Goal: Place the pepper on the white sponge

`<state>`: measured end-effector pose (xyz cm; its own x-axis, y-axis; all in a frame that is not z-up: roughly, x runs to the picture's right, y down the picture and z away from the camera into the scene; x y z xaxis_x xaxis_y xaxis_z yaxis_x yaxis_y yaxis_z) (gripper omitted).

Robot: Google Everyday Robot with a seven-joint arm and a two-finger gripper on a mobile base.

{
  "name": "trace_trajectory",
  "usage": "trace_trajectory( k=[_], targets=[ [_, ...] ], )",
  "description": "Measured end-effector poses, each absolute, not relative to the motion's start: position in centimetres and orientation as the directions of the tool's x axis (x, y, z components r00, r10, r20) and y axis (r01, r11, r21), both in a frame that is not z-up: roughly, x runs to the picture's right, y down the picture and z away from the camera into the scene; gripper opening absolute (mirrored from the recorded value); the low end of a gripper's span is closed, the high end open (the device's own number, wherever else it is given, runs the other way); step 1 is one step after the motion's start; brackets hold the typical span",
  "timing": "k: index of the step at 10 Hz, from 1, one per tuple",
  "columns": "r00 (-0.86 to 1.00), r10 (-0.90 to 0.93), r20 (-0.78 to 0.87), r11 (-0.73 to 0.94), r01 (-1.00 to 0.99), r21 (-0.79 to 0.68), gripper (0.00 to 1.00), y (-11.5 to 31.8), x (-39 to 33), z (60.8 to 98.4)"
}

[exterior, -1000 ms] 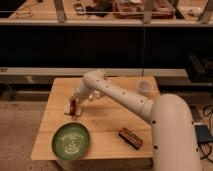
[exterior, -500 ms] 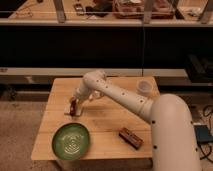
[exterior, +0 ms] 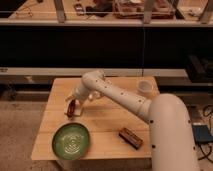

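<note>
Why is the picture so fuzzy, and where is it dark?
Camera view: everything looks soft and blurry, so the hand by the pepper on the wooden table is just a smudge; the shelf behind is dark; the table is evenly lit; the green plate has a faint shine.

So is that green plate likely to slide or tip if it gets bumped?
The green plate looks wide, low and flat on the table, so probably slides, not tips. The claw sits apart, by the pepper.
</note>
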<state>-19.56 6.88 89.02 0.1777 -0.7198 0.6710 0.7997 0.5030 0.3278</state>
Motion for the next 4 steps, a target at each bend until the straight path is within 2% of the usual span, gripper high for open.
trace_trajectory(
  k=[4],
  targets=[
    [0.174,-0.740,0.650,0.487,0.805,0.339,0.80,6.15,-18.88,88.91]
  ],
)
